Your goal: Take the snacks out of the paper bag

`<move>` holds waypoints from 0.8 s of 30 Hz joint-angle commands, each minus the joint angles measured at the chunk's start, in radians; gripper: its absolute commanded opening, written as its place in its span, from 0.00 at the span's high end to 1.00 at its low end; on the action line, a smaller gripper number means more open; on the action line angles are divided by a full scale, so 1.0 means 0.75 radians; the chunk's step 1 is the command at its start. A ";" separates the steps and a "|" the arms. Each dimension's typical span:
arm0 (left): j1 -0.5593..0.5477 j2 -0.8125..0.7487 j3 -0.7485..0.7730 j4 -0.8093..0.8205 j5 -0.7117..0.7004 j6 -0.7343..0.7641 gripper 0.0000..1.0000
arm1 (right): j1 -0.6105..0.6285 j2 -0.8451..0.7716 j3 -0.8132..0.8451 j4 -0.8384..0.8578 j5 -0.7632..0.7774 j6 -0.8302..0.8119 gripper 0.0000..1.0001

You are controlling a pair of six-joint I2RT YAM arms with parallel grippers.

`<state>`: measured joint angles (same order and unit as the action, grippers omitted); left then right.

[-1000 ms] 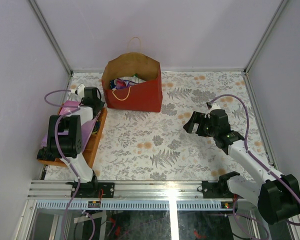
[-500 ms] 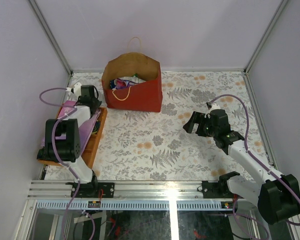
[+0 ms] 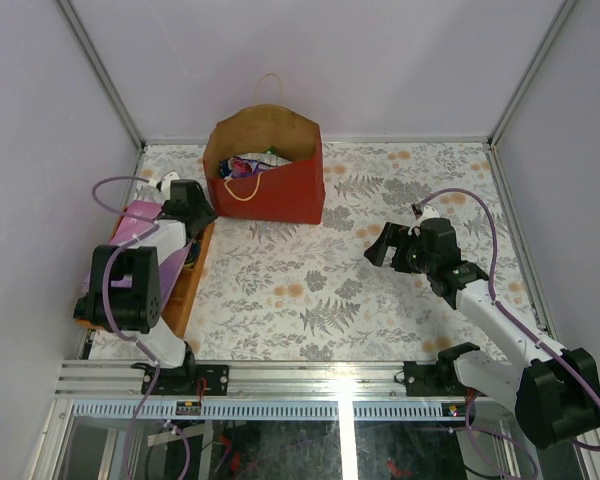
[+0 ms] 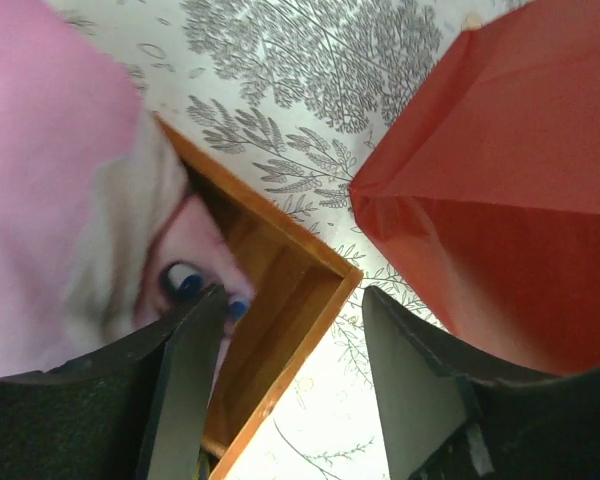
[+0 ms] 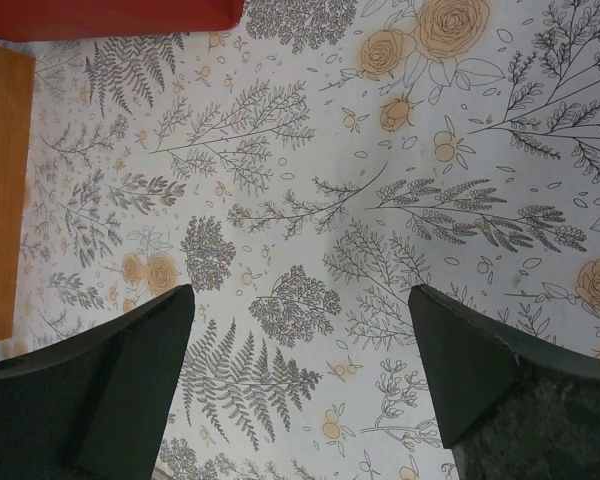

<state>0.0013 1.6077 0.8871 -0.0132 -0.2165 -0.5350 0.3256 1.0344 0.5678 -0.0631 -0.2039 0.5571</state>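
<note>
Left gripper [image 4: 292,300] hangs with jaws apart and nothing between them, above the corner of the wooden tray [image 3: 187,285] and just beside the red wall of the paper bag [image 3: 280,198]. The paper bag stands upright and open at the far middle of the surface [image 3: 310,300]. The snacks [image 3: 245,167] lie inside it. Right gripper [image 5: 300,300], jaws also apart and empty, hovers over the surface, well apart from the bag. A pink item [image 3: 138,218] lies in the tray.

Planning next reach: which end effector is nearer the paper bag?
Left. The left end effector hovers over the wooden tray corner beside the paper bag; the right end effector is over bare table, well off its right.
</note>
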 commanded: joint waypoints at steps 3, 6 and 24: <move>-0.014 0.168 0.126 -0.034 0.158 0.200 0.47 | 0.013 -0.025 0.010 0.039 -0.010 0.002 0.04; -0.027 0.219 0.162 -0.064 0.177 0.259 0.48 | 0.014 -0.029 0.000 0.038 -0.002 0.000 0.04; -0.085 0.346 0.311 -0.352 -0.084 0.076 1.00 | 0.012 0.008 -0.010 0.072 -0.033 0.007 0.04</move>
<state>-0.0406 1.8874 1.1255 -0.1566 -0.1593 -0.3645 0.3256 1.0393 0.5640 -0.0540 -0.2043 0.5575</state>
